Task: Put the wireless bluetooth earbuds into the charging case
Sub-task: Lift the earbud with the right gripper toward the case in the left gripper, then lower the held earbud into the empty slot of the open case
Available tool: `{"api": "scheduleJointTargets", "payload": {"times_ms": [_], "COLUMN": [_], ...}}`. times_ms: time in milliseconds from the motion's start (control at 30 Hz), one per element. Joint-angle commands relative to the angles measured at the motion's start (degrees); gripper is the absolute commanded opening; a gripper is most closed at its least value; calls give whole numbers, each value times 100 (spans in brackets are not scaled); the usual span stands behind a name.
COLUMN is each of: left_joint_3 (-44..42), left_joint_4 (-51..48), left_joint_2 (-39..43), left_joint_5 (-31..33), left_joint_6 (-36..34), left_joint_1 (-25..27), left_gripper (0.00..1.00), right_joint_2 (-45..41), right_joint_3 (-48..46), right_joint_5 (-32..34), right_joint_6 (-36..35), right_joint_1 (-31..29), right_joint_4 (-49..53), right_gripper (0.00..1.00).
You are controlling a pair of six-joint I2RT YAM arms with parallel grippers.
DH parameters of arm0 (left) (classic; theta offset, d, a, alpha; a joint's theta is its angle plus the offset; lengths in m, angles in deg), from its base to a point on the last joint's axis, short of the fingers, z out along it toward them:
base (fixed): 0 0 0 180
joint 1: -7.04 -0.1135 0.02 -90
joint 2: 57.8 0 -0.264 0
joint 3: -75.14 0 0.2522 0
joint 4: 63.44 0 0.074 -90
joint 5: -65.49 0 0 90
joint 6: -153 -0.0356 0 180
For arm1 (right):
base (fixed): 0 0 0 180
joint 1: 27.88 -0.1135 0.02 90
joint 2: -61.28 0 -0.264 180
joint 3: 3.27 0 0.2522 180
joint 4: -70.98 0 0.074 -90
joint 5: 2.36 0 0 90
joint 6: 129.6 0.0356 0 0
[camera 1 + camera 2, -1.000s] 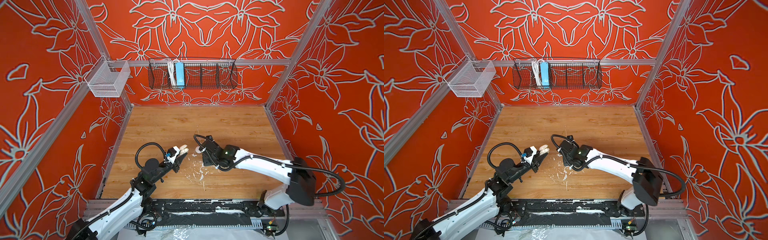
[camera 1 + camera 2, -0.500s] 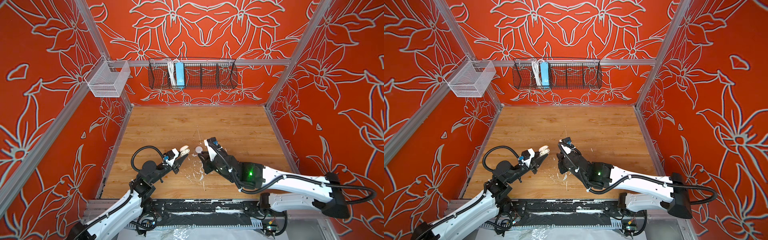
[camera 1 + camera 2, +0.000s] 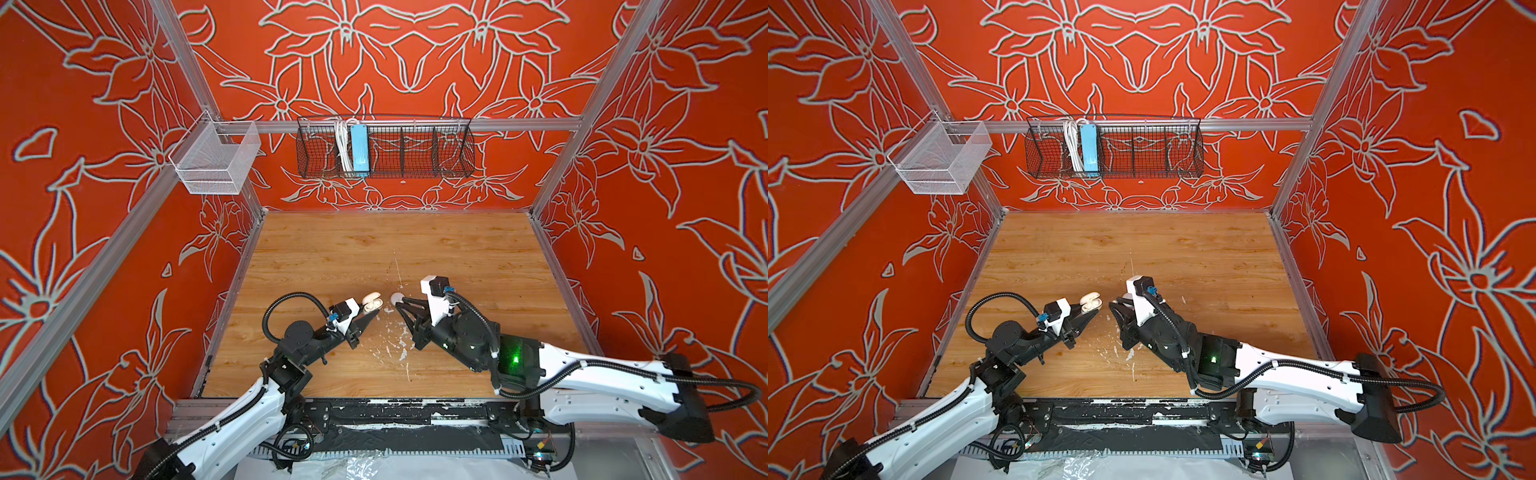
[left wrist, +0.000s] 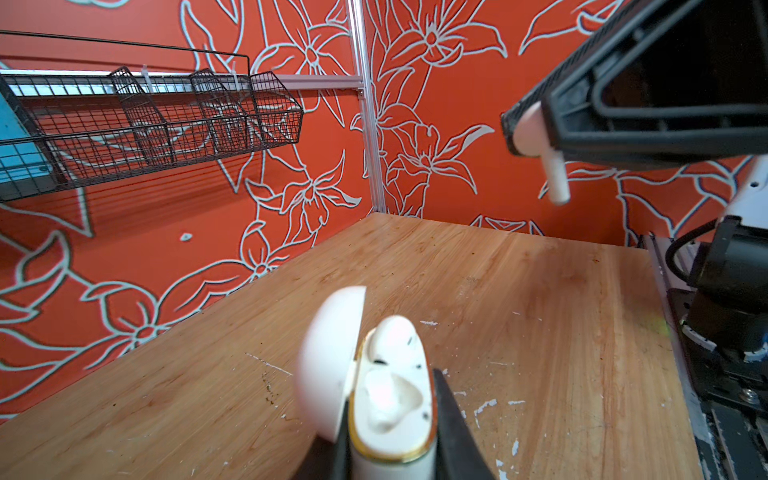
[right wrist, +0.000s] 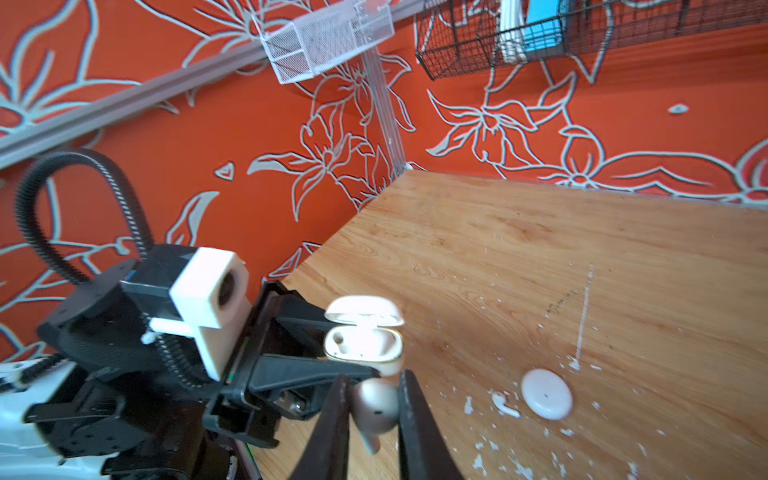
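My left gripper is shut on the white charging case, held off the table with its lid open. In the left wrist view the case sits between the fingers of the left gripper, and one earbud head shows in a slot. My right gripper is shut on a white earbud, stem hanging down, close beside the case. Another small earbud lies on the table.
A round white case lies on the wooden table next to the loose earbud. White paint flecks mark the table's front middle. A black wire basket and a white mesh basket hang on the walls.
My right gripper has risen beside the round white case with the earbud, and its arm has swung low to the right. The left gripper with the charging case barely moved.
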Motion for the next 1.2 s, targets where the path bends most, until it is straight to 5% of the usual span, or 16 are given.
{"api": "scheduleJointTargets", "payload": {"times_ms": [0, 567, 1167], "left_joint_3": [-79, -329, -378], "left_joint_4": [527, 817, 552], "left_joint_2": [-42, 345, 805], "left_joint_5": [-324, -521, 81], "left_joint_6": [-17, -381, -395], "left_joint_1": [37, 282, 503], "left_gripper": [0, 0, 0], "right_joint_2": [59, 998, 1555], "right_joint_3": [-10, 2, -167], "right_joint_5": [-125, 4, 1162], "right_joint_6": [-206, -622, -1129], "right_joint_1": [-101, -431, -980], "right_joint_4": [-831, -2223, -3205], "right_gripper": [14, 15, 13]}}
